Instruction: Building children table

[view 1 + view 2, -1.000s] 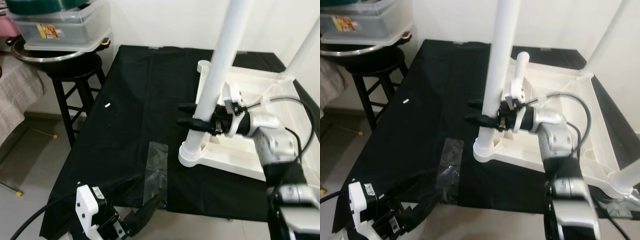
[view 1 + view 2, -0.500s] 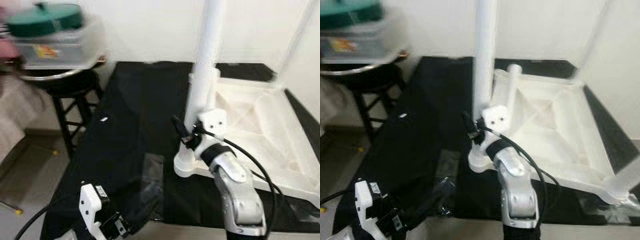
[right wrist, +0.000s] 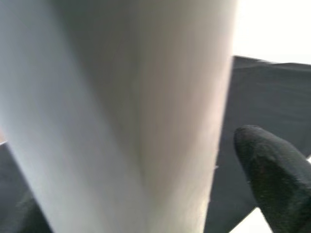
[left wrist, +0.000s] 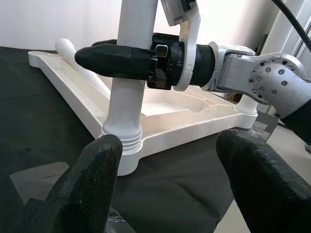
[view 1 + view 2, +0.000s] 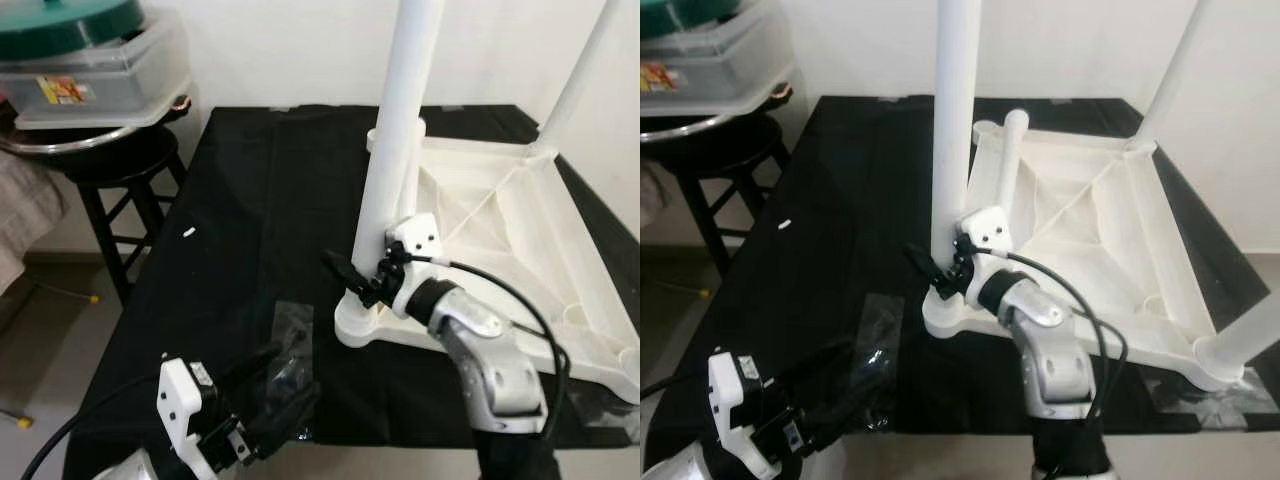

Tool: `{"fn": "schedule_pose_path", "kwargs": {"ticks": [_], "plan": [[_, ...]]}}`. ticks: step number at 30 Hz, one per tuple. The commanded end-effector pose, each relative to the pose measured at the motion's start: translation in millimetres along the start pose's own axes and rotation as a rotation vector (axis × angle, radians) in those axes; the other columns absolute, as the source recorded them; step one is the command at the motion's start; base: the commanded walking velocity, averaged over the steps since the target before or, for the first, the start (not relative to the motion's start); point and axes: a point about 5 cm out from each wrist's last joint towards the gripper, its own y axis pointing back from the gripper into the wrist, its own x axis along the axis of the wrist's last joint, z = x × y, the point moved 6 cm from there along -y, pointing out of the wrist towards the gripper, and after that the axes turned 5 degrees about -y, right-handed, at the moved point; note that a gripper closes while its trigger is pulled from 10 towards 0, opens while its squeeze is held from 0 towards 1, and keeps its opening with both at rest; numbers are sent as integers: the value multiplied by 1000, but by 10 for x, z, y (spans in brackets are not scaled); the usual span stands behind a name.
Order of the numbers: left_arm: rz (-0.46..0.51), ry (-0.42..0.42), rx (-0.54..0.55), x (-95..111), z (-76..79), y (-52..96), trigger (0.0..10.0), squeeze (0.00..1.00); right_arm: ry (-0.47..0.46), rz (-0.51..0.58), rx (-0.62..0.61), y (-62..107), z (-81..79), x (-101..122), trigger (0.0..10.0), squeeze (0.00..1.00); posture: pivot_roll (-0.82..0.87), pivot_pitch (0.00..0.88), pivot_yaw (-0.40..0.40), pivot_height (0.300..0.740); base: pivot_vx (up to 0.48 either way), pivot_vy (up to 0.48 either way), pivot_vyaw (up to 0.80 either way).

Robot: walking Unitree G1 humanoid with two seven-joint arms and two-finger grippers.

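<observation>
Black cloth [image 5: 240, 220] covers the floor, with the upturned white table top [image 5: 500, 230] lying at right. The right gripper [image 5: 352, 280] is open around the near-left table leg [image 5: 400, 120] low down; the left gripper [image 4: 165, 189], jaws wide, hovers near a plastic bag [image 5: 290, 350].

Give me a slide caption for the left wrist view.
Right gripper is open around a white table leg standing in the upturned tabletop.

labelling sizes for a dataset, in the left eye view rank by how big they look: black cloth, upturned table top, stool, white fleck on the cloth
1. black cloth
2. table top
3. stool, partly cut off
4. white fleck
</observation>
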Motion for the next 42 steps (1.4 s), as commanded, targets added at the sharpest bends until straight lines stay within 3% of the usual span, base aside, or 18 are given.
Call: {"fn": "schedule_pose_path", "kwargs": {"ticks": [1,5,6,7,8,9,14,21,22,23,35,40,42], "plan": [[-3,13,4,-11,18,11,10000,0,-2,4,79,3,-19,24,10000,1000,95,129,-22,740,0,0,0],[-3,20,1,-1,55,15,10000,0,41,-33,276,-3,105,109,10000,973,107,141,-30,740,0,0,0],[-3,20,1,-1,55,15,10000,0,41,-33,276,-3,105,109,10000,973,107,141,-30,740,0,0,0],[-4,21,1,1,63,17,10000,0,31,-43,328,-13,133,134,10000,184,108,141,-30,740,0,0,0],[-4,21,1,1,63,17,10000,0,31,-43,328,-13,133,134,10000,184,108,141,-30,740,0,0,0],[-5,23,0,3,70,21,10000,0,30,-42,363,-24,152,169,10000,0,111,142,-30,740,0,0,0],[-11,30,-4,16,103,46,10000,0,7,-1,475,-144,177,383,10000,0,131,155,-28,740,0,0,0],[-16,35,-4,27,121,68,10000,0,8,2,515,-231,205,429,10000,0,142,167,-31,740,0,0,0],[-18,37,-4,31,127,75,10000,0,-3,7,536,-242,198,435,2745,0,144,169,-32,740,0,0,0],[-20,40,-3,33,132,82,10000,0,-17,11,555,-241,192,424,0,0,143,171,-31,740,0,0,0],[-23,45,-4,26,123,75,10000,0,-35,73,515,-152,253,375,0,0,130,166,-27,740,0,0,0],[-20,40,-2,8,86,55,10000,0,-31,81,311,10,102,124,0,0,113,149,-32,740,0,0,0],[-20,40,-2,8,86,55,10000,0,-31,81,311,10,102,124,0,0,113,149,-32,740,0,0,0]]}}
